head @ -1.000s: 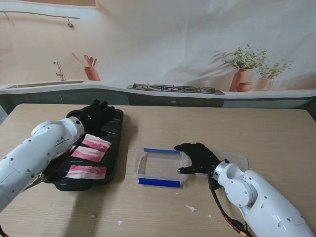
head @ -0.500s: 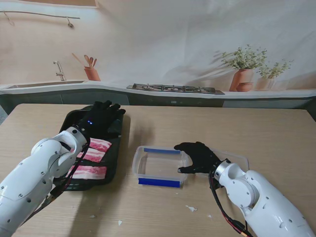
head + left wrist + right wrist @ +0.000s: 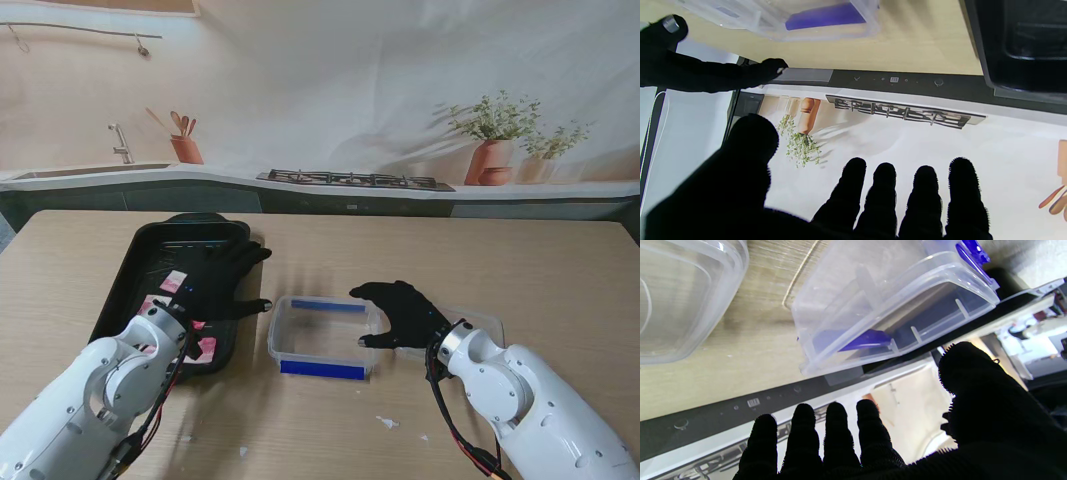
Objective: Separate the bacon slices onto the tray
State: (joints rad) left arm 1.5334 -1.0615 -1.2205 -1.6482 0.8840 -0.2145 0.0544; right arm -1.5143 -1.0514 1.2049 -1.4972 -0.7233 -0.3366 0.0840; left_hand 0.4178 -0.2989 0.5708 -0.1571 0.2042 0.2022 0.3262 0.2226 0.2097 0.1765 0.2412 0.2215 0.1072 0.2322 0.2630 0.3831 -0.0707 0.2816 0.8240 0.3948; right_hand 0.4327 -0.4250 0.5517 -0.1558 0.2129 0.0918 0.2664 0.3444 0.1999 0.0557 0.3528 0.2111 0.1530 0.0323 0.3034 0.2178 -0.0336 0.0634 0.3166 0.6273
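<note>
A black tray lies on the left of the table. Pink bacon slices in it show only in bits, one by my left wrist and another at the tray's near right corner; my left forearm hides the remainder. My left hand hovers open over the tray's right side, fingers spread and holding nothing; its fingers are straight in the left wrist view. My right hand is open at the right edge of a clear container with blue clips, which looks empty.
A clear lid lies on the table just right of my right hand, also in the right wrist view. Small white scraps lie on the wood nearer to me. A printed kitchen backdrop stands behind the table's far edge.
My left arm has drawn back toward me and to the right, carrying the hand from the tray's far end to its right side; the forearm now covers most of the bacon. The right hand stayed put.
</note>
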